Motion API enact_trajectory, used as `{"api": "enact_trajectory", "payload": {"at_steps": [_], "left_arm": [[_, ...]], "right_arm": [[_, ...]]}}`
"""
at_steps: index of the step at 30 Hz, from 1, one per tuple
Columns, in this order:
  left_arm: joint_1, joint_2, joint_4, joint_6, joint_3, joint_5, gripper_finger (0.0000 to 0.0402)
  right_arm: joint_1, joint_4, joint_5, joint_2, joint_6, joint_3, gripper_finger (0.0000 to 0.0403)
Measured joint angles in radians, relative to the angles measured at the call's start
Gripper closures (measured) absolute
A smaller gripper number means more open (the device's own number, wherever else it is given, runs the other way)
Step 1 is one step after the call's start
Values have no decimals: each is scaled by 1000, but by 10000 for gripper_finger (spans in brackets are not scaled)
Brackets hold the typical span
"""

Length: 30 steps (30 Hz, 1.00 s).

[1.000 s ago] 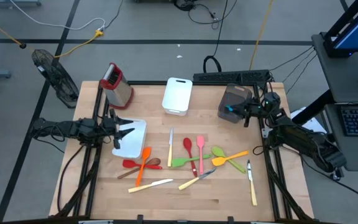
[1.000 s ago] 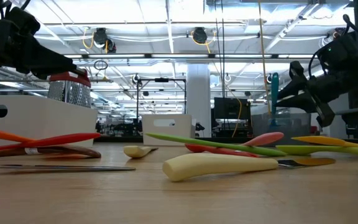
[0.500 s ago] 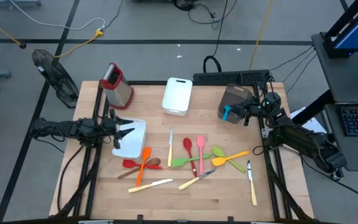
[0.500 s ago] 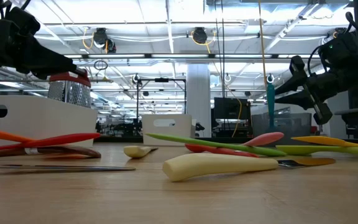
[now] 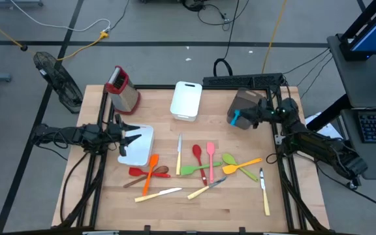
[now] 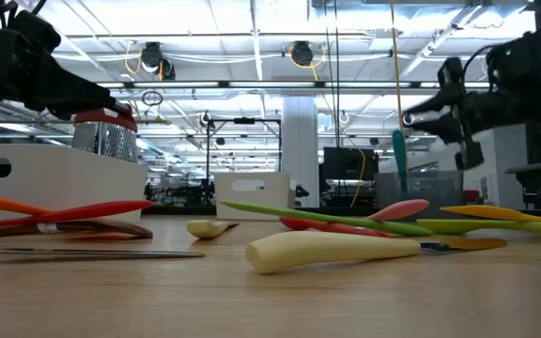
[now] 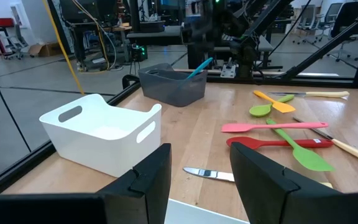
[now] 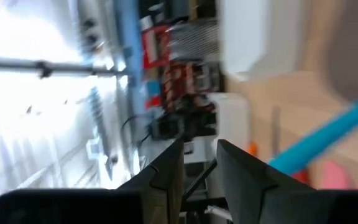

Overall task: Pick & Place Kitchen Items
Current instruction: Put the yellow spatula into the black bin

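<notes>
A blue utensil (image 5: 235,118) stands nearly upright in the dark grey holder (image 5: 247,99) at the table's far right, its lower end inside (image 7: 197,65). My right gripper (image 5: 249,117) hovers level just above the utensil's top end (image 6: 398,139), rolled on its side. It is open (image 8: 199,149) with nothing between the fingers, and the utensil (image 8: 328,134) passes beside them. Red, pink, green, orange and yellow utensils (image 5: 201,163) and several knives lie flat mid-table. My left gripper (image 5: 134,138) waits open (image 7: 201,158) over a white tub.
One white tub (image 5: 142,151) sits at the left under my left gripper, and another (image 5: 187,99) at the far middle. A red-topped metal grater (image 5: 124,88) stands at the far left. A black power strip (image 5: 243,80) lies along the far edge. Bare wood shows along the near edge.
My right gripper has risen a little, swung toward the table's left over the holder and rolled about its own line. The blue utensil has sunk lower in the holder and shifted toward the holder's left side.
</notes>
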Motion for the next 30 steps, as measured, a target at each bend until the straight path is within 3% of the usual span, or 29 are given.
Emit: {"api": "enact_trajectory", "payload": {"at_steps": [6,19,24,30], "left_arm": [[0,0,0,-22,0,0,231],[0,0,0,-25,0,0,231],[0,0,0,-22,0,0,231],[0,0,0,-22,0,0,231]], "right_arm": [[58,191,1,-37,40,0,314],[223,294,4,-172,3,0,314],[306,295,88,-192,-135,35,314],[393,171,83,-188,-340,168,314]]}}
